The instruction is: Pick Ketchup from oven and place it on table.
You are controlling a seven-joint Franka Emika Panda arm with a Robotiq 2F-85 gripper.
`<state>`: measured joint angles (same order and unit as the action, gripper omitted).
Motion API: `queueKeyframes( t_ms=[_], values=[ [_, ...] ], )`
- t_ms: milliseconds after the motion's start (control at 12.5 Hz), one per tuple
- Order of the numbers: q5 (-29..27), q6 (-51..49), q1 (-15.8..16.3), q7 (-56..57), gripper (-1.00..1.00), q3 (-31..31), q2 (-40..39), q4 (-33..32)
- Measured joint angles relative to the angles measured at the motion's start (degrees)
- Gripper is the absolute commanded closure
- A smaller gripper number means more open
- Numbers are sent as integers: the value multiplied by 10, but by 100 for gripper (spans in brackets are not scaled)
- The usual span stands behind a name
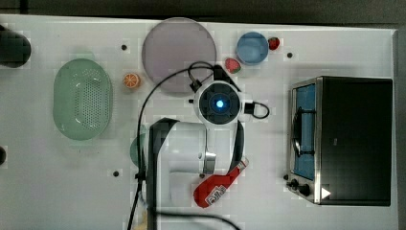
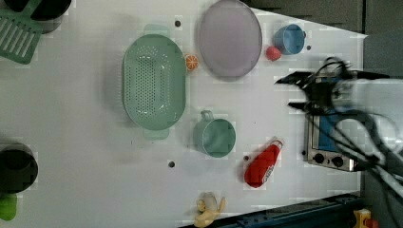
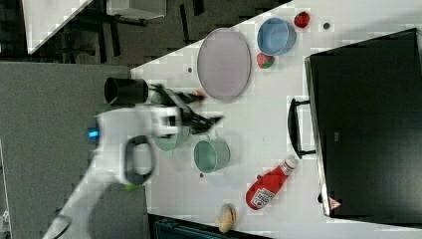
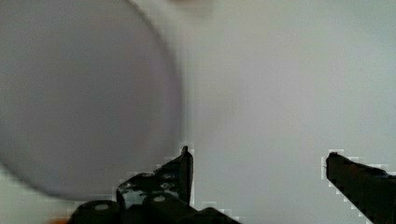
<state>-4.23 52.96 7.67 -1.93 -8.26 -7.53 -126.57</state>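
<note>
We find the ketchup point(image 3: 267, 188) lying flat on the table point(image 3: 278, 129) before the oven point(image 3: 366, 124). The hand point(image 4: 259, 163) stands wide, empty. We judge the bottle light, slick, squeezable; grip mid-body.

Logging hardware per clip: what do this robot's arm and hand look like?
The arm has glossy white shells with black joint sections and a silver ring. Seen from the top, the round wrist unit carries a glowing blue light. Black cables loop around it and trail along the arm. The hand has two black fingers.
</note>
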Motion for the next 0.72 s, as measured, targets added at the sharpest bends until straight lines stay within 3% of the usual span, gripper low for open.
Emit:
queueKeyframes(
  t_ms=[240,560,720],
  values=[
    [3,-79,3,-1,-100,-1,78,112],
    [25,-305,7,-4,-100,-12,115,262],
    [37,-388,-6,-10,-100,-18,114,281]
  ],
)
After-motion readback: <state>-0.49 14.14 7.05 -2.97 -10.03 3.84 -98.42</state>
